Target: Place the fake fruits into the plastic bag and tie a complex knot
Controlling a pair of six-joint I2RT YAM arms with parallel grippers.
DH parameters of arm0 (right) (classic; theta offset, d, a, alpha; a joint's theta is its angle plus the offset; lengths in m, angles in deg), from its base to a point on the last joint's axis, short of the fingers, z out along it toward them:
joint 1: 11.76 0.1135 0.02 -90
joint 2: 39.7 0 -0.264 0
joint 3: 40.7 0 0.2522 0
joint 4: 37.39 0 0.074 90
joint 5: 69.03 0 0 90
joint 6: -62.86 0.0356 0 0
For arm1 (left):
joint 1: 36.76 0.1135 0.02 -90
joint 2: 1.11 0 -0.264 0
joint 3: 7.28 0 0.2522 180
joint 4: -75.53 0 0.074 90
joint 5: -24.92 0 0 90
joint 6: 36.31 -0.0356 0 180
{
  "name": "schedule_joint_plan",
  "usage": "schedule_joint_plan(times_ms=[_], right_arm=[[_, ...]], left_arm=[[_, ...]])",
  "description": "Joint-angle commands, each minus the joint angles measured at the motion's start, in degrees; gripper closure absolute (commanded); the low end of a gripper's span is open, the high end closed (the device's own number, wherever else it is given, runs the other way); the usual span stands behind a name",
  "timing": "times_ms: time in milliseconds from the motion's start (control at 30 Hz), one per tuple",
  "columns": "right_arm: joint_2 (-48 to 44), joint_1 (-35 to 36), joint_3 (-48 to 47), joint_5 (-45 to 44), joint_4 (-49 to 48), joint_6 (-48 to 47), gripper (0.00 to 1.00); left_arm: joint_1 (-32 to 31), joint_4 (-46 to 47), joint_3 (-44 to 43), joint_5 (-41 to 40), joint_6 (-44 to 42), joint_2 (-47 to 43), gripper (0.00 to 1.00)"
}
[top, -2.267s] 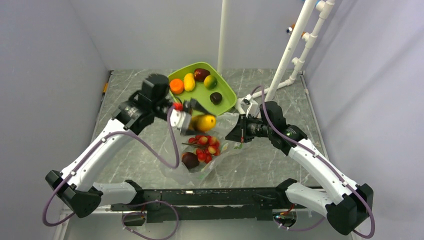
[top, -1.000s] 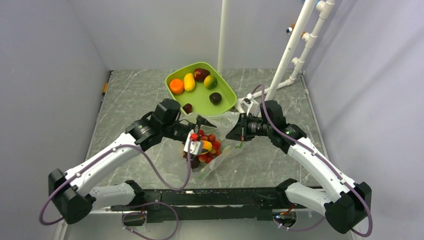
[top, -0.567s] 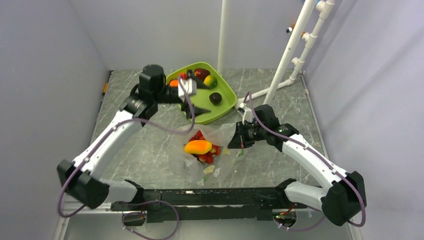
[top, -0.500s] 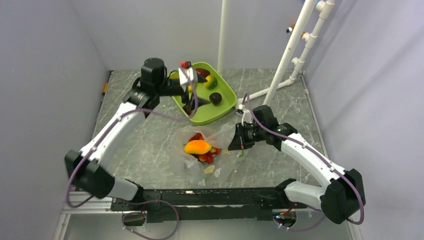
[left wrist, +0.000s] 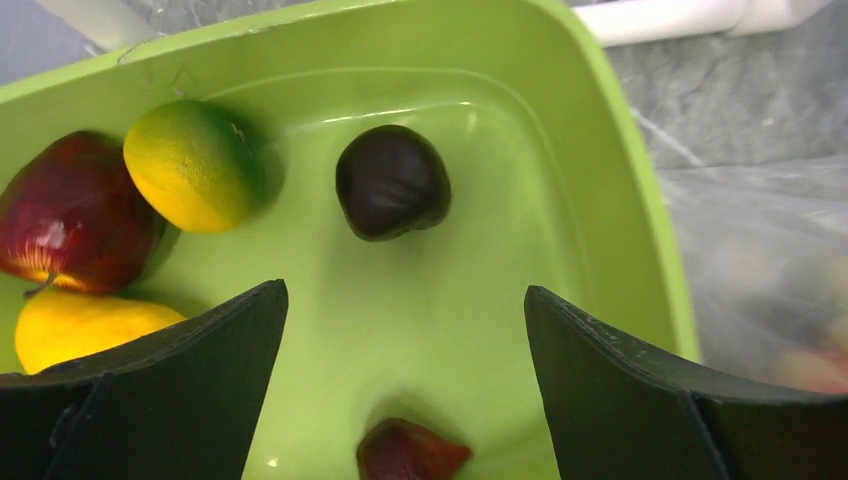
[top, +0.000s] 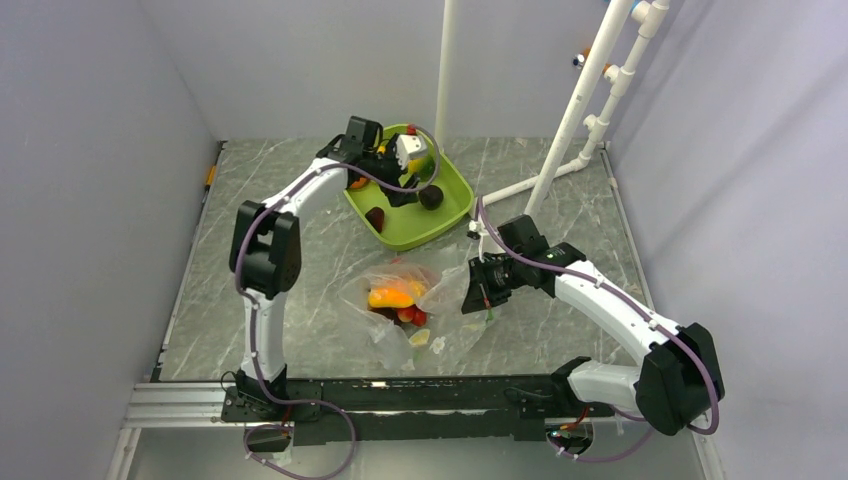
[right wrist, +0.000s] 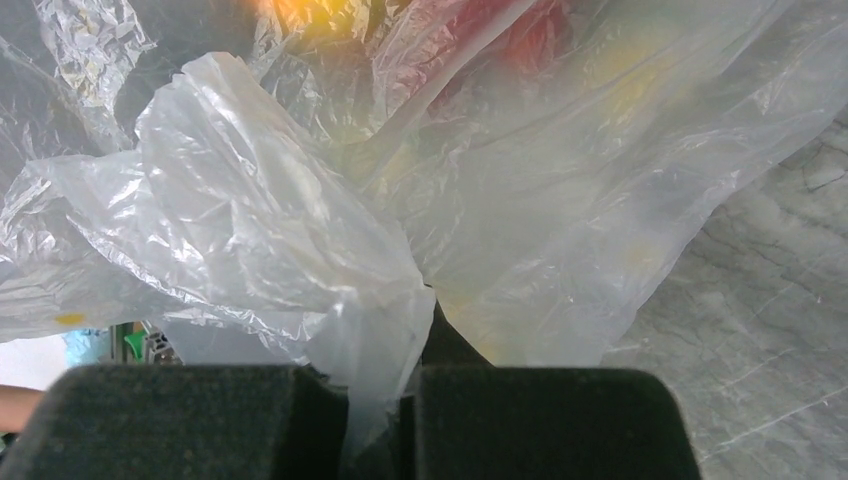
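Right pincer (right wrist: 405, 385) clamped on the plastic bag (top: 400, 312); left pincer (left wrist: 405, 330) spread wide over the tray (top: 440, 218).
Nearest the arm bases, the bag lies crumpled on the counter (top: 270, 230), holding an orange-yellow oblong (top: 392, 297) and what look like red berries (top: 408, 315). A fold of it is pinched between the closed right fingers. Farther back, the left fingers hang apart above a dark maroon fruit (left wrist: 392, 182), with a green-yellow fruit (left wrist: 190, 165), a red fruit (left wrist: 70, 215) and a yellow fruit (left wrist: 80, 325) alongside.

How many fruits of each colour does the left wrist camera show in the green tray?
Dark red fruit: 1
Maroon fruits: 2
Green-yellow fruit: 1
Yellow fruit: 1
Total: 5
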Motion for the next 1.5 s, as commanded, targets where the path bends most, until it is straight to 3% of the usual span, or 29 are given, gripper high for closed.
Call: schedule_joint_plan(times_ms=[0,267,667,867,1033,1167,1333,1467], right_arm=[[-0.34,0.12,-1.02,0.39,-0.25,-1.22,1.00],[0.75,0.11,-1.61,0.49,0.13,-1.65,1.00],[1.18,0.12,-1.76,0.61,0.17,-1.82,1.00],[2.07,0.13,-2.22,0.62,-0.10,-1.90,1.00],[2.00,0.12,-2.77,0.47,0.07,-2.14,1.00],[1.61,0.10,-2.76,0.68,0.17,-2.52,1.00],[0.67,0.10,-3.85,0.64,-0.08,-2.60,1.00],[-1.21,0.14,-5.04,0.75,-1.54,-1.82,1.00]], left_arm=[[-0.76,-3.29,-8.35,0.28,-9.56,5.23,0.03],[-2.96,-1.37,-13.15,1.29,-15.20,11.92,0.01],[-5.99,-1.89,-22.89,-9.00,-16.81,22.67,0.01],[-7.18,-2.35,-20.40,-11.54,-23.41,22.39,0.01],[-7.12,-1.07,-12.46,-9.19,-26.75,17.55,0.25],[-5.77,5.20,-5.22,-3.91,-23.32,10.06,0.39],[-2.72,8.26,-3.17,4.11,-12.29,1.08,0.46],[0.52,2.44,-2.48,15.79,-7.80,-9.81,0.48]])
